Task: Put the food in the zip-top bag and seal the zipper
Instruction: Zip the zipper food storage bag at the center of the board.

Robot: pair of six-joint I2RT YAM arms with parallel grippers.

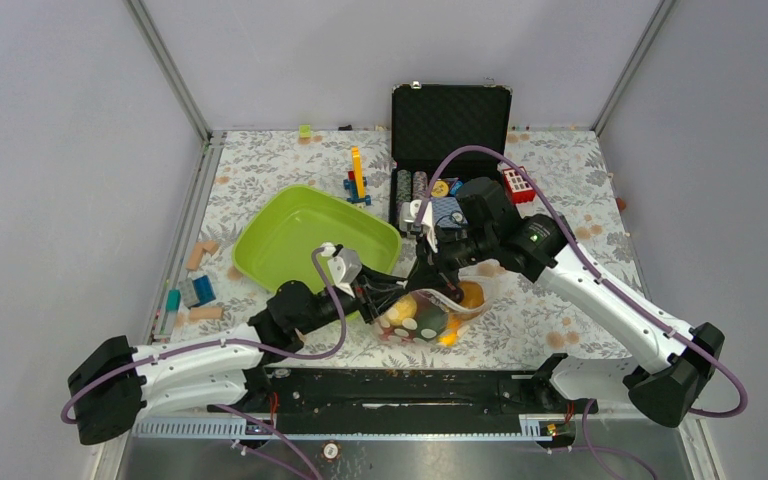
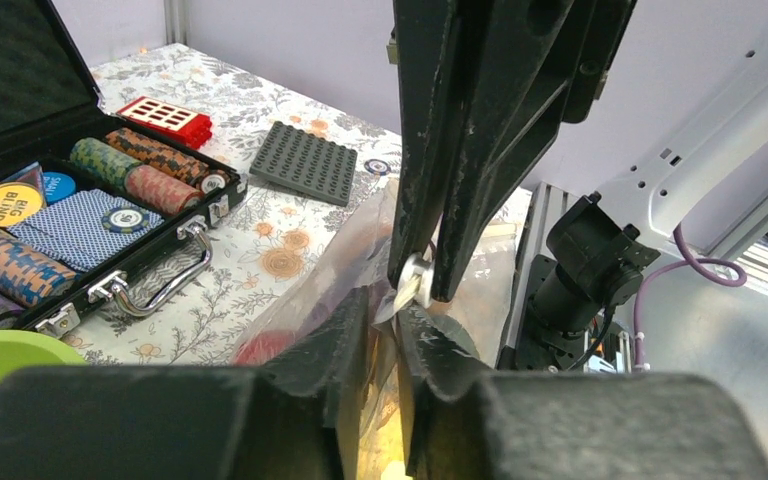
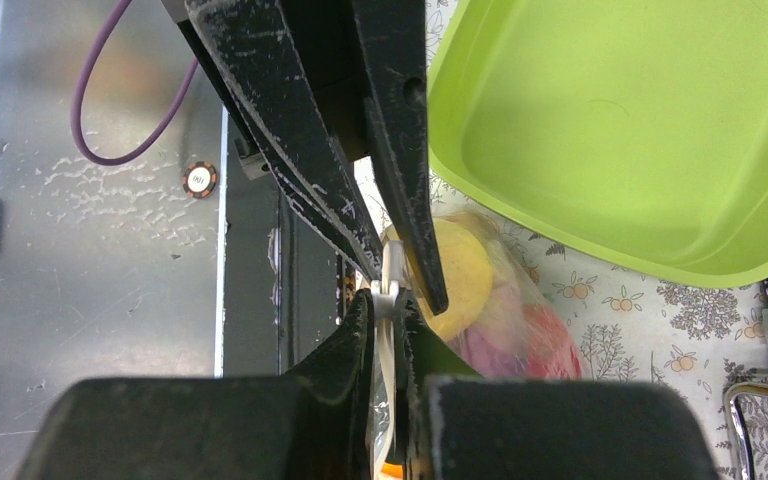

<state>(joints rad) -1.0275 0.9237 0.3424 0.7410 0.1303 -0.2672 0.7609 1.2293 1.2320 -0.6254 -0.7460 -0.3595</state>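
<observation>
top, bag (image 1: 442, 318): on the table just in front of the tray (image 1: 300, 235); food (image 1: 400, 311) inside, yellow, orange and dark pieces.
top, case (image 1: 450, 120): open, chips (image 1: 410, 186) in rolls.
left wrist, left gripper (image 2: 385, 322): jaws a slit apart, bag rim between them. whether they pinch it, i cannot tell.
left wrist, right gripper (image 2: 420, 288): pressed together on the bag's top edge.
right wrist, bag: yellow and red food show through the film, beside the tray.

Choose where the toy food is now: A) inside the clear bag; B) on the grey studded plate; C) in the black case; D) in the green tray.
A: the yellow and red toy food shows through the plastic of the clear bag.
</observation>
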